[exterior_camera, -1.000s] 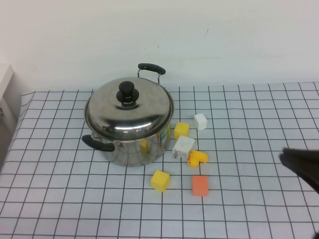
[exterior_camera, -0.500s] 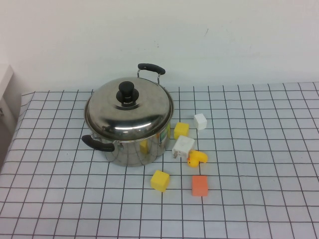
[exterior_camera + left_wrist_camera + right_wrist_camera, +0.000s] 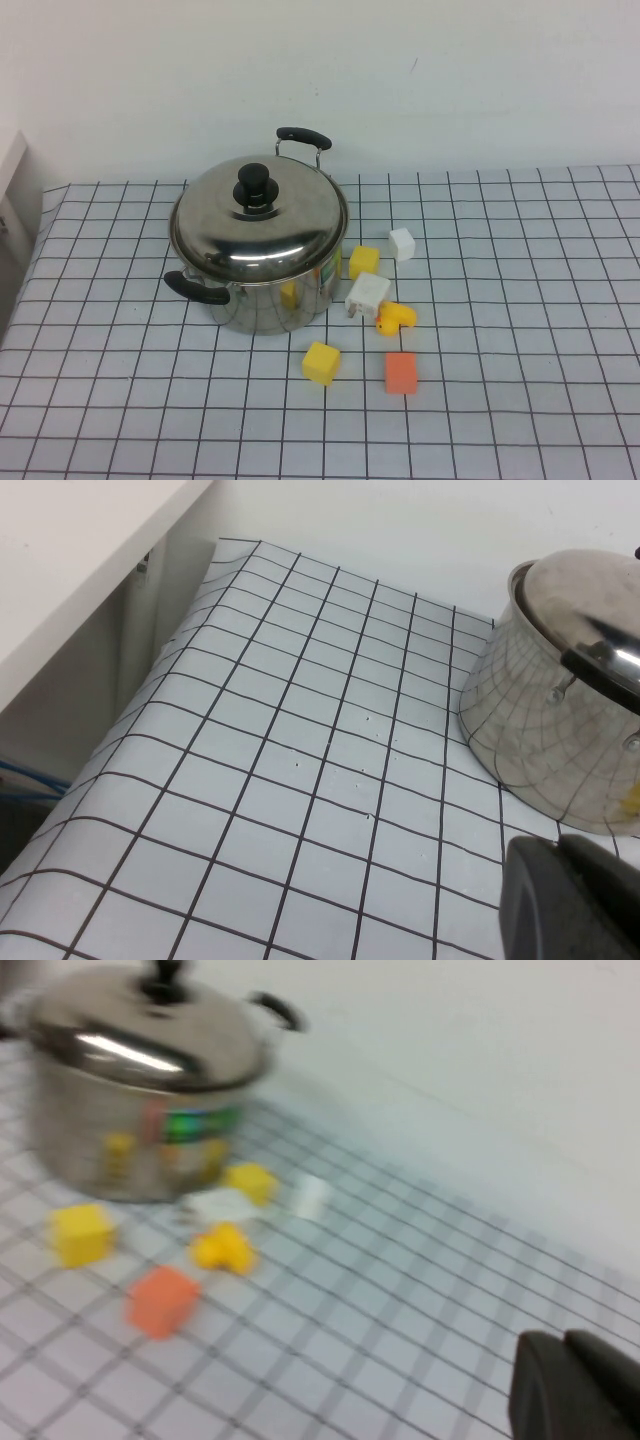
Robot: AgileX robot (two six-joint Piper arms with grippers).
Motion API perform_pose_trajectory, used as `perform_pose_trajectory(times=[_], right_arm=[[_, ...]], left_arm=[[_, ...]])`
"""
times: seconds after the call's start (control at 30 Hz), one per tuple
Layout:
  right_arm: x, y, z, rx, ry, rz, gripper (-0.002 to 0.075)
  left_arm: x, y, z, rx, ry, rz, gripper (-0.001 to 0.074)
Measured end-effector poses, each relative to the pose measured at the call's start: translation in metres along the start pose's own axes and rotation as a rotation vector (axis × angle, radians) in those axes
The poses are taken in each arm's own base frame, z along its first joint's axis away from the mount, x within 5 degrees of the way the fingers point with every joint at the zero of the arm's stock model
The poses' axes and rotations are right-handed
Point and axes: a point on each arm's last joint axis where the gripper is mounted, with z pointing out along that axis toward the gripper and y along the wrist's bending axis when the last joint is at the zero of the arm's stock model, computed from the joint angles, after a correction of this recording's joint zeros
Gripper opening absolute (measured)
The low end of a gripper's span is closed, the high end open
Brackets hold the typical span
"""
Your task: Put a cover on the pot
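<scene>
The shiny steel pot (image 3: 265, 290) with black loop handles stands left of the table's middle. A domed steel lid (image 3: 258, 228) with a black knob (image 3: 254, 185) sits on it, closing it. The pot also shows in the left wrist view (image 3: 545, 730) and the right wrist view (image 3: 130, 1110). Neither gripper shows in the high view. My left gripper (image 3: 565, 900) is shut and empty, well above the table to the pot's left. My right gripper (image 3: 575, 1385) is shut and empty, far to the pot's right.
Small blocks lie right of the pot: two yellow cubes (image 3: 321, 362) (image 3: 364, 261), two white blocks (image 3: 367, 294) (image 3: 401, 243), an orange cube (image 3: 401, 372) and a yellow duck (image 3: 396, 318). A white ledge (image 3: 70, 570) borders the table's left edge.
My right gripper, at the right edge of the high view a second ago, has pulled out of that view. The pot, lid and blocks have not moved.
</scene>
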Motion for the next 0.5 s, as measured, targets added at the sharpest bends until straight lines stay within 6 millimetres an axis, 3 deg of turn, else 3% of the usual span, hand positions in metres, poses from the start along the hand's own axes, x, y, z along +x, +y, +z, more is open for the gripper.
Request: perform_pose_trajectory(times=[0.3,0.5], right_arm=[[0.030,-0.012,-0.016,0.363,-0.003,0.141,-0.0002],[0.053,-0.005,-0.017,0.391,0.102,0.268,-0.0002]], left_arm=[[0.000,0.000,0.000,0.000,0.000,0.000,-0.0003],[0.000,0.000,0.000,0.000,0.000,0.004,-0.0003]])
